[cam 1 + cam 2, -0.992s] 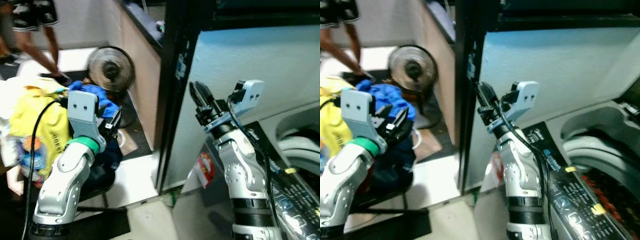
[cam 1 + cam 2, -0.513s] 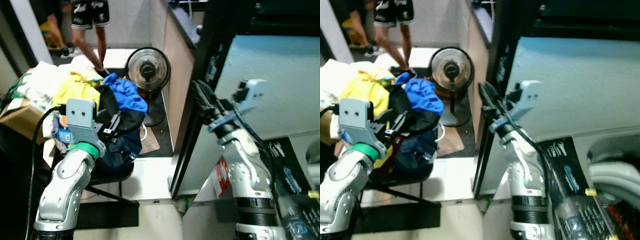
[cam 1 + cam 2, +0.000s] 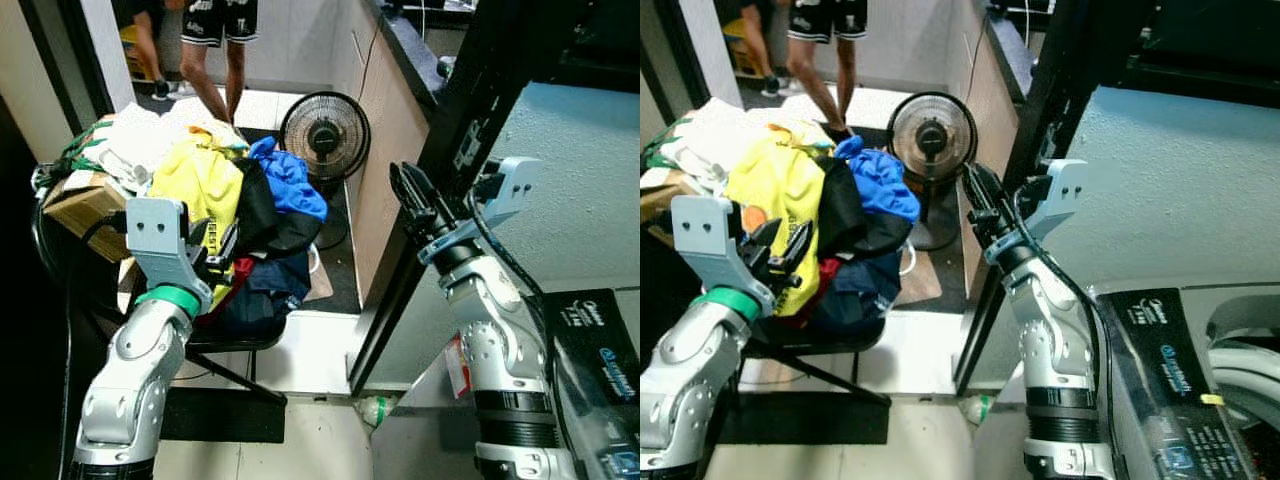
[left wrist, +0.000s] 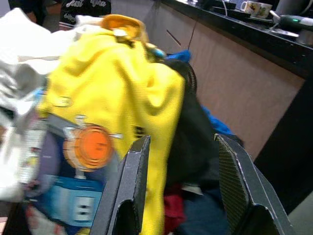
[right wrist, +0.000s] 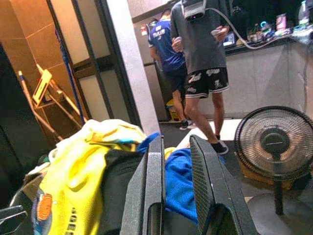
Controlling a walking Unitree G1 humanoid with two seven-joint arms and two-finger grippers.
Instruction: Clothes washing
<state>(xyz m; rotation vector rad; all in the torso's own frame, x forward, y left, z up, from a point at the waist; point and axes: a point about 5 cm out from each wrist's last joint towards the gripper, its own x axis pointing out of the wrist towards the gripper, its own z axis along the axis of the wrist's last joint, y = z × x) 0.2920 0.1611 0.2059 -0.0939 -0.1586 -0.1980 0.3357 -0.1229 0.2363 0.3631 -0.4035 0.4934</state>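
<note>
A heap of clothes [image 3: 235, 215] lies on a black chair [image 3: 235, 345]: a yellow garment [image 3: 195, 185] on top, a blue one [image 3: 290, 185] behind it, black, red and navy pieces below. My left gripper [image 3: 222, 245] is open just in front of the heap, with the yellow garment [image 4: 112, 93] and dark cloth seen past its fingers [image 4: 134, 171]. My right gripper [image 3: 400, 175] is raised to the right of the heap, apart from it, its jaws a narrow gap apart and nothing between them. The washing machine [image 3: 1185, 370] shows at the lower right.
A standing fan [image 3: 325, 135] is on the floor behind the chair. A black door frame [image 3: 440, 180] rises between the heap and the washer. A person's legs [image 3: 215, 40] stand at the far end. A cardboard box [image 3: 80, 205] sits left of the heap.
The whole view has swung left: the washer slid toward the right edge and the clothes heap came to the middle. My left gripper now stands nearer the heap. Both arms keep their pose.
</note>
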